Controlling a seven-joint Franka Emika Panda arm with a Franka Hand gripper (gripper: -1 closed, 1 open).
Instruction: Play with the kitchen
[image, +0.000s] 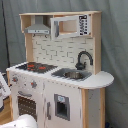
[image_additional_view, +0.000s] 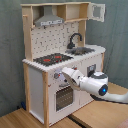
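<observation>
My gripper (image_additional_view: 66, 75), finger state unclear, sits mid-frame against the kitchen (image_additional_view: 37, 80) front, by the knobs (image_additional_view: 57, 76).

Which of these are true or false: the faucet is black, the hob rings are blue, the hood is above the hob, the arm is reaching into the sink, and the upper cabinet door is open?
1. The faucet is black. True.
2. The rings on the hob are blue. False: they are red.
3. The grey hood hangs above the hob. True.
4. The arm is reaching into the sink. False: in the second exterior view its end is at the kitchen's front panel, near the knobs above the oven door.
5. In the second exterior view the upper cabinet door stands open. True.
</observation>
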